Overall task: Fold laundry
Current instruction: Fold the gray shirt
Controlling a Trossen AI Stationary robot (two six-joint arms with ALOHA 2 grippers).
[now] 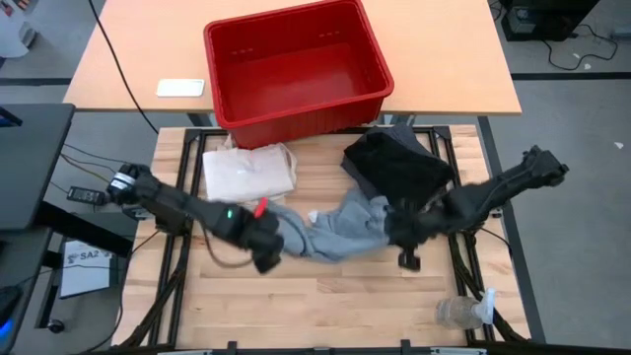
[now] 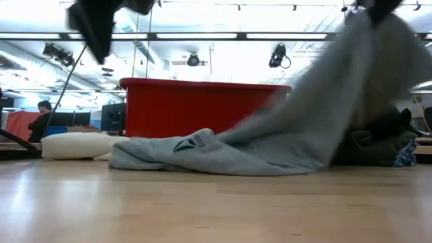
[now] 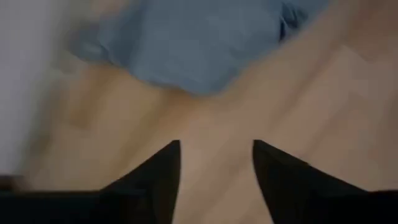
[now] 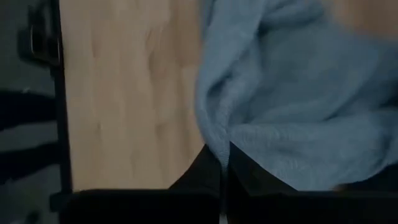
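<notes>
Light grey T-shirt (image 1: 345,227), crumpled mid-table, one end lifted, logo on the flat end. Dark garments (image 1: 399,163), seemingly heaped, lie just beyond it.

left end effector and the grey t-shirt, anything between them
Nothing but bare wood. In the left wrist view the open left end effector looks across empty table to the grey T-shirt, which the right end effector holds.
</notes>
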